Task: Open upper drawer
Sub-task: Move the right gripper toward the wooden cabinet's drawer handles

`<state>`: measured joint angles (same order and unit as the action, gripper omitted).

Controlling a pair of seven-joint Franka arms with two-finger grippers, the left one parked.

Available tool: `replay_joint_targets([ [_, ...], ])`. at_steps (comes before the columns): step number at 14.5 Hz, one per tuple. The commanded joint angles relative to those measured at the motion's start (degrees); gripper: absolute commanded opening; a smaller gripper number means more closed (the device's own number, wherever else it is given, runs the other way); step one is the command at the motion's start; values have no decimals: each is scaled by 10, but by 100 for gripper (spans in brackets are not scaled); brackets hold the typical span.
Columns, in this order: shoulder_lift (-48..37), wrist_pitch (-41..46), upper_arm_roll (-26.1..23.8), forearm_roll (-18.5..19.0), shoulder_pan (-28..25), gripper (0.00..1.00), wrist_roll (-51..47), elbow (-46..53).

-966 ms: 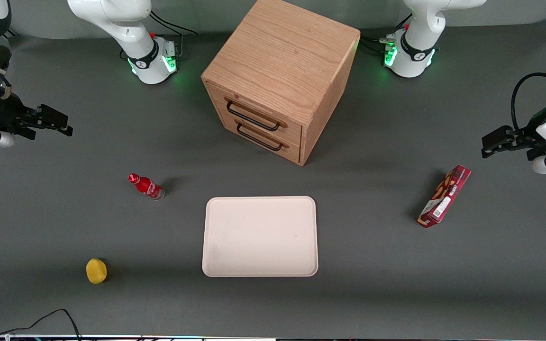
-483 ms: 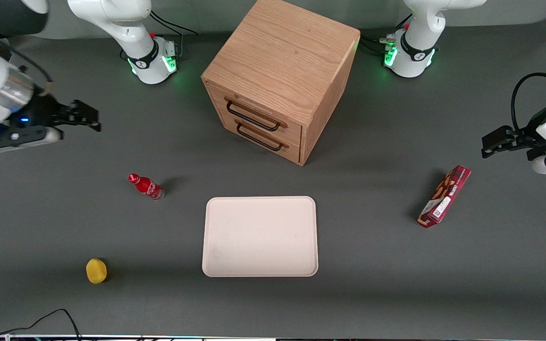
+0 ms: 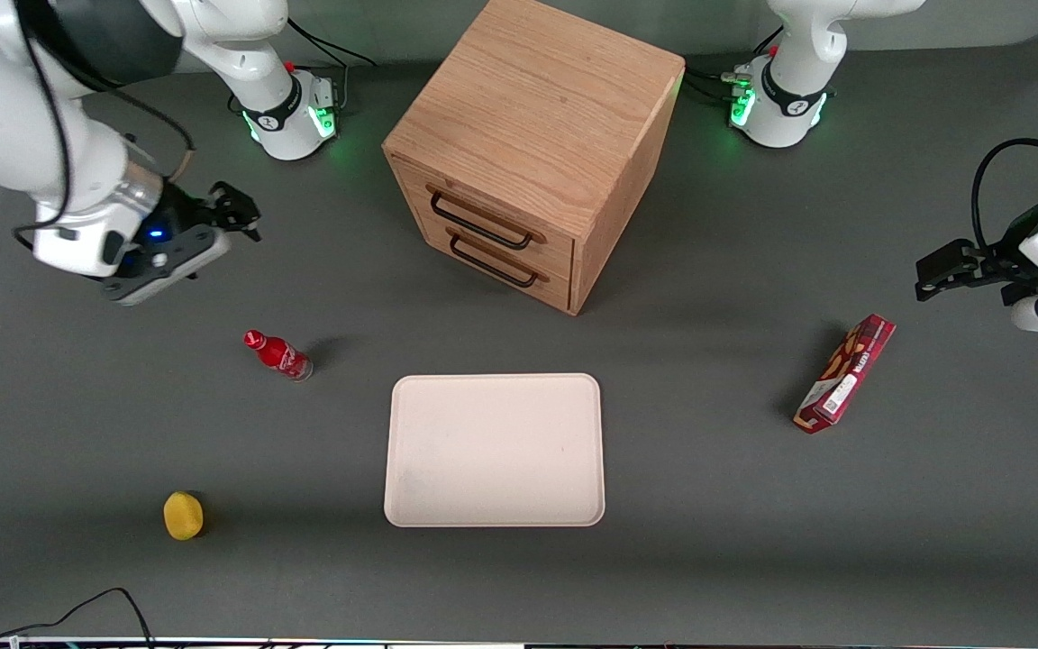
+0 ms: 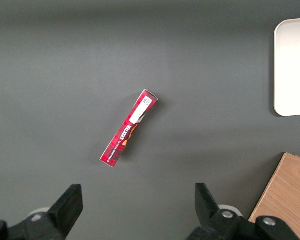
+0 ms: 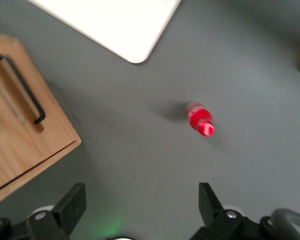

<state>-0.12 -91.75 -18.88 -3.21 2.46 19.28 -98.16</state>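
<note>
The oak cabinet [image 3: 532,108] stands at the middle of the table, farther from the front camera than the tray. Its upper drawer [image 3: 494,205] is closed, with a thin black bar handle [image 3: 480,222] across its face; the matching lower drawer [image 3: 505,257] sits under it. My right gripper [image 3: 235,212] hangs above the table toward the working arm's end, well apart from the cabinet front. It is open and holds nothing. In the right wrist view the red bottle is seen on the table, and a corner of the cabinet [image 5: 25,145] with one black handle [image 5: 20,90] shows.
A red bottle [image 3: 277,354] lies between the gripper and the front camera. A white tray [image 3: 494,449] lies in front of the cabinet. A yellow fruit [image 3: 183,515] sits near the front edge. A red snack box [image 3: 844,373] lies toward the parked arm's end.
My right arm has swung in from the table's end toward the cabinet, and the gripper is now much closer to the drawers. Nothing else has moved.
</note>
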Motion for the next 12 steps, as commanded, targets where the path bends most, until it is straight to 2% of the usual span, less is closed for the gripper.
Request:
replay_joint_targets([
  [1,13,0,-26,-4,0,100,79,14],
  [5,39,-5,-75,0,-10,100,102,33],
  [8,54,-25,-89,10,-44,100,101,36],
  [12,85,-30,-91,12,-63,100,92,46],
])
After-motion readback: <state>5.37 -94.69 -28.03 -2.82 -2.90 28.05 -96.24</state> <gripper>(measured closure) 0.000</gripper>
